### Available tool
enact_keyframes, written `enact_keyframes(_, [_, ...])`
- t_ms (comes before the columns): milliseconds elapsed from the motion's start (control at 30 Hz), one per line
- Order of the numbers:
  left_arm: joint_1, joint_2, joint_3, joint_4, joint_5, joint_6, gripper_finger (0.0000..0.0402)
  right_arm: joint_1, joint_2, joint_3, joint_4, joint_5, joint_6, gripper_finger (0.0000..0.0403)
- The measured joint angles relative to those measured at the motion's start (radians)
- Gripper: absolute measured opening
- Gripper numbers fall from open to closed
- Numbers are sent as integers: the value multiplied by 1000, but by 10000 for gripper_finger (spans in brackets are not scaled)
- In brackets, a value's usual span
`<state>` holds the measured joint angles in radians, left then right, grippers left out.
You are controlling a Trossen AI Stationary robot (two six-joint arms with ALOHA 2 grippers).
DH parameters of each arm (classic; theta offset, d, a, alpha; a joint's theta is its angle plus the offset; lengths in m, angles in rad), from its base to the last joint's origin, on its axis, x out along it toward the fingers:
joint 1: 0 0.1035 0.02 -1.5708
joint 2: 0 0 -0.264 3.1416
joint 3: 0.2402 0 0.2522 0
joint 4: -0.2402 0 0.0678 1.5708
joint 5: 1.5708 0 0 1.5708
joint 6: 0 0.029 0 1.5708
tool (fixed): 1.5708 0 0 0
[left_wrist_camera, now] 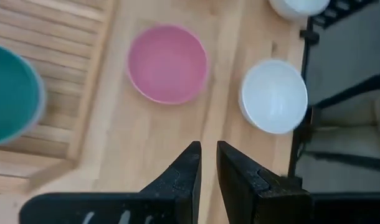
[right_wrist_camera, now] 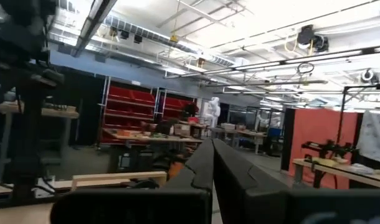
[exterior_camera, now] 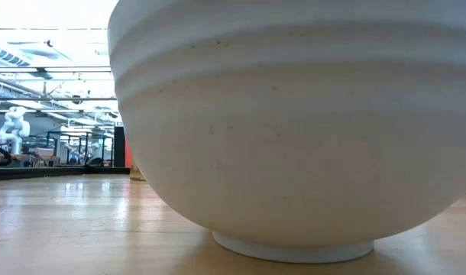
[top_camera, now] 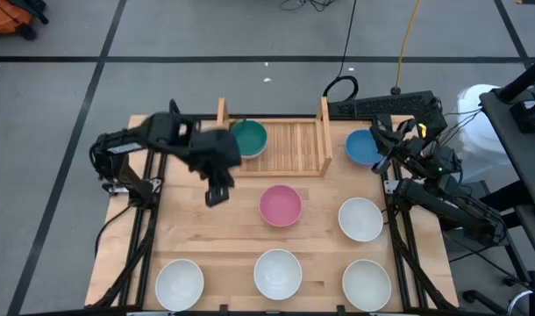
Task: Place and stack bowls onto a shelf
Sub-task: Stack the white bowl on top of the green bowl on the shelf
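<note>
The teal bowl (top_camera: 250,138) (left_wrist_camera: 9,93) sits on the slatted base of the wooden shelf (top_camera: 294,145) (left_wrist_camera: 65,37), at its left end. My left gripper (top_camera: 217,195) (left_wrist_camera: 209,155) hovers over bare table just in front of the shelf's left corner. It holds nothing, and its fingers are a narrow gap apart. The pink bowl (top_camera: 280,204) (left_wrist_camera: 167,63) stands on the table in front of the shelf. The blue bowl (top_camera: 364,147) stands to the right of the shelf. My right gripper (right_wrist_camera: 212,149) is shut and empty, with its arm folded at the table's right edge.
One white bowl (top_camera: 360,219) (left_wrist_camera: 273,95) stands to the right of the pink one. Three more (top_camera: 180,284) (top_camera: 277,273) (top_camera: 367,284) line the near edge. The middle one (exterior_camera: 294,130) fills the low view. The right half of the shelf's base is bare.
</note>
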<state>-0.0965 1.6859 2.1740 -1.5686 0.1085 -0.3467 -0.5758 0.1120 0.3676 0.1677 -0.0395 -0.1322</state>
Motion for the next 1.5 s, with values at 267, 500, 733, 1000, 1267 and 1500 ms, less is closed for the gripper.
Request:
enact_keyframes(267, [-233,-15,-257,-4,-19,-167,53,0,0,0,-1,-91,66,0])
enact_keyframes(500, [-392,-16,-419,73,-45,-511,53,0,0,0,-1,-96,113,0])
enact_keyframes(733, [-474,-10,-508,185,-18,-627,53,0,0,0,8,-96,199,0])
enact_keyframes(1000, [-457,-7,-514,187,-3,-658,15,0,0,0,40,-147,200,0])
enact_keyframes(1267, [-429,-7,-514,198,-4,-640,30,0,0,0,46,-153,197,0])
enact_keyframes(1500, [-387,-5,-514,348,-5,-483,61,0,0,0,45,-153,166,0])
